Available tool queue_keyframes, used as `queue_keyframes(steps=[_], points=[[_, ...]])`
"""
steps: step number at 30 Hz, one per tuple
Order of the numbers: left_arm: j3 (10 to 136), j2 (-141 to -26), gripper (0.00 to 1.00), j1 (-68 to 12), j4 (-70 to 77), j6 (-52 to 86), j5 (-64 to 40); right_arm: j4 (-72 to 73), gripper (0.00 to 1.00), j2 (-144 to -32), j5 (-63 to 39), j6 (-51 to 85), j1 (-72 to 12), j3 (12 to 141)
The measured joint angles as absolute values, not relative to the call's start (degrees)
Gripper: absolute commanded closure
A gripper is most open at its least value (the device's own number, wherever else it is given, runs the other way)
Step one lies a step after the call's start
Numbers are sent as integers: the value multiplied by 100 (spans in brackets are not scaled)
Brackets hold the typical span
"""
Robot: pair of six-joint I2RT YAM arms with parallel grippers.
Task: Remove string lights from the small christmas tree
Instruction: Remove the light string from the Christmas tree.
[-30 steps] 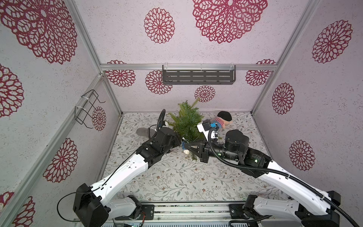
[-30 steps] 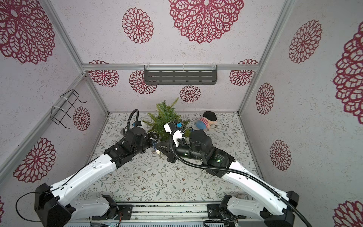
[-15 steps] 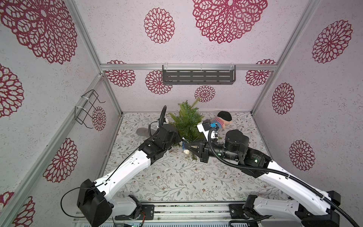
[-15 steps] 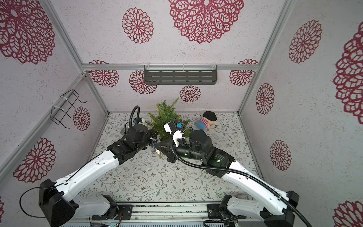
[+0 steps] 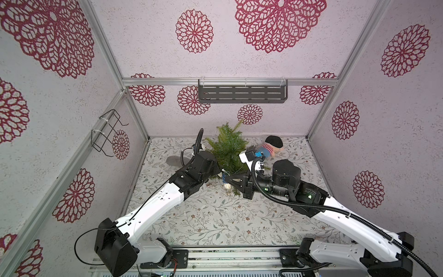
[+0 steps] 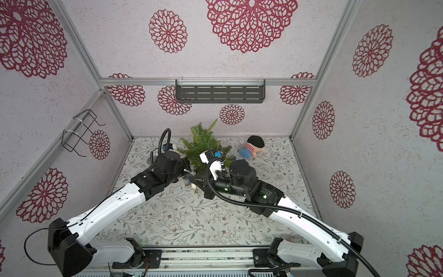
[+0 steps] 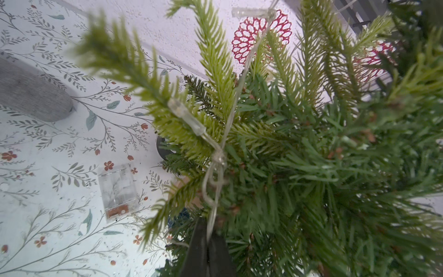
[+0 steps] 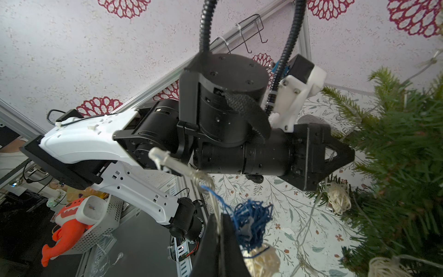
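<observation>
My left pincer (image 7: 207,232) is clamped on the thin pale wire of the string lights (image 7: 217,156), which runs knotted up through the drooping needles of the small green artificial christmas tree (image 7: 299,156). My right pincer (image 8: 219,224) is closed on that wire too, beside a blue woven ball (image 8: 251,215). The small clear box (image 7: 118,191) lies on the floral table (image 7: 48,144) near the tree's base.

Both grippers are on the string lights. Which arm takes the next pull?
Left, probably. The left gripper is shut on the string lights where the wire loops through branches of the small christmas tree. The right gripper holds a stretch clear of them, beside a blue ball.
</observation>
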State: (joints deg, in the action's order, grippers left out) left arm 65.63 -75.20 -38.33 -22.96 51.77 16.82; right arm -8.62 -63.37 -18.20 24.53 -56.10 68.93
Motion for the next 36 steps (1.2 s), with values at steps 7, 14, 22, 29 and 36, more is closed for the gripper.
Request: queue_keyframes(steps=[7, 14, 22, 29, 36], points=[[6829, -7255, 100, -3826, -2683, 4884, 1837, -705, 100, -6584, -1837, 2460, -5610, 6893], [7032, -7225, 100, -3747, -2873, 4602, 1872, -491, 100, -6757, -1887, 2502, -5610, 6827], [7277, -7223, 100, -3562, -3120, 4281, 1800, -209, 100, -7098, -2171, 2530, -5610, 6687], [7312, -7098, 100, -3378, -3247, 4080, 1702, -16, 100, -7931, -2646, 2394, -5610, 6692], [7314, -7006, 100, -3105, -3251, 3911, 1568, 211, 100, -8468, -2718, 2143, -5645, 6696]])
